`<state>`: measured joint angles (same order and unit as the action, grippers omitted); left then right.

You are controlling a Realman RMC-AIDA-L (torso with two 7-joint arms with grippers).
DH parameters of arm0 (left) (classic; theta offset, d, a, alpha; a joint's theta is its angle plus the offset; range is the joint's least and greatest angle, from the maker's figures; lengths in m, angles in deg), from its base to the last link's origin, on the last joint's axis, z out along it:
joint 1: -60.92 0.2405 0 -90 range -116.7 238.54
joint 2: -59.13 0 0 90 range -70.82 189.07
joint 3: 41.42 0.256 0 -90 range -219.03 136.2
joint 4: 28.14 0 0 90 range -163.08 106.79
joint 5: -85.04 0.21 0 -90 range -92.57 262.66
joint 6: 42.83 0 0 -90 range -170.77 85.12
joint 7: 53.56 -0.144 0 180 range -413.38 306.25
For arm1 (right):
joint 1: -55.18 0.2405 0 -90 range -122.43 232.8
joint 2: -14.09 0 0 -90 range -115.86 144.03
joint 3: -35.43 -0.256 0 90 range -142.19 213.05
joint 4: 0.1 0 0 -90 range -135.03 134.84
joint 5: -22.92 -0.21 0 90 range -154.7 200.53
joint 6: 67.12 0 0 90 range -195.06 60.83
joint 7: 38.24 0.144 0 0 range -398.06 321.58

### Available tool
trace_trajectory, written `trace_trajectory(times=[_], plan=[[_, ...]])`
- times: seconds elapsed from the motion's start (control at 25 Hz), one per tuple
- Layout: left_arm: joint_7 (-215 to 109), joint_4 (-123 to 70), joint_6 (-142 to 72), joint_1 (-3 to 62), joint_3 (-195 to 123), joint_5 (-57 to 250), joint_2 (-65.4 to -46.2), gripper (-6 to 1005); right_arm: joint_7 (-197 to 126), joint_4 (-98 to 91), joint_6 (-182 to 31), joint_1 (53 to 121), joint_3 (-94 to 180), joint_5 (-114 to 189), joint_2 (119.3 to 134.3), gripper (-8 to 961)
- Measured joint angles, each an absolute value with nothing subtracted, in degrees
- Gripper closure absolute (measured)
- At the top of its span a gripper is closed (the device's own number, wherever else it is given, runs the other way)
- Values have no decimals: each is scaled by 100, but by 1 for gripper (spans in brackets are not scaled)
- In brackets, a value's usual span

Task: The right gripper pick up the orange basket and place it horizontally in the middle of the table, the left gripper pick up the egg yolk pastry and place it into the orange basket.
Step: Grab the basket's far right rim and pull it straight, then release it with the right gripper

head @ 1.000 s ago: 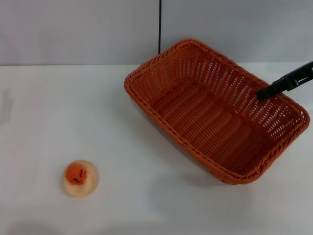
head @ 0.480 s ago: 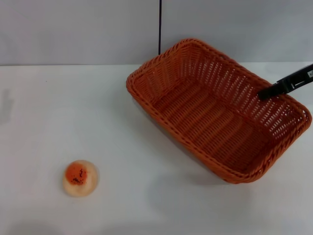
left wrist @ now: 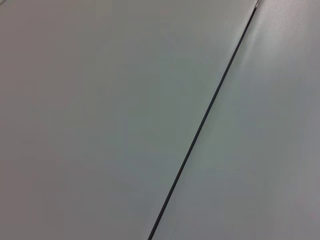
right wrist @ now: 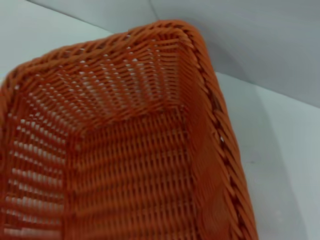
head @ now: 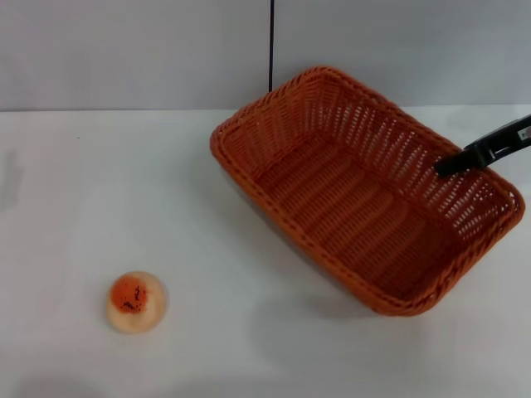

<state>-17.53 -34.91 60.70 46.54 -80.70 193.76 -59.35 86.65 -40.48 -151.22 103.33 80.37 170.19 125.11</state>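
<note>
Orange basket is sitting askew on the white counter, the right pincer gripping its far rim; the pastry is lying well apart.

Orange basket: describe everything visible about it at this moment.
The large rectangular orange woven basket has a braided rim and slatted open-weave walls, and it is empty. It sits skewed on the white table, at the right rear, one corner towards the back wall. The black right gripper reaches over its right rim; it is gripping the rim.
</note>
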Motion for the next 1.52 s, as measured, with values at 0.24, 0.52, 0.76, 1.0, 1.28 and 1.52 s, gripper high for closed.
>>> trace_trajectory(times=[0.24, 0.52, 0.76, 1.0, 1.28, 1.52], plan=[[-1739, -3491, 6071, 4717, -8070, 19376, -5935, 169, 8333, -4195, -15632, 10054, 8016, 15978, 12367, 781], [-1685, -3491, 6080, 4765, -8070, 19376, -5935, 169, 7892, -4350, -15988, 9637, 7910, 14965, 12269, 788], [-1664, -3491, 6078, 4748, -8070, 19376, -5935, 169, 7698, -4371, -16451, 9474, 7737, 14428, 12214, 790], [-1657, -3491, 6066, 4741, -8070, 19376, -5935, 170, 7426, -4490, -16896, 9405, 7593, 14320, 12048, 790], [-1656, -3491, 6012, 4718, -8030, 19377, -5935, 170, 6501, -4516, -17677, 9591, 7630, 14341, 11784, 791], [-1656, -3547, 5998, 4732, -7923, 19376, -5944, 170, 6197, -4480, -17705, 9919, 8112, 14752, 11845, 791]])
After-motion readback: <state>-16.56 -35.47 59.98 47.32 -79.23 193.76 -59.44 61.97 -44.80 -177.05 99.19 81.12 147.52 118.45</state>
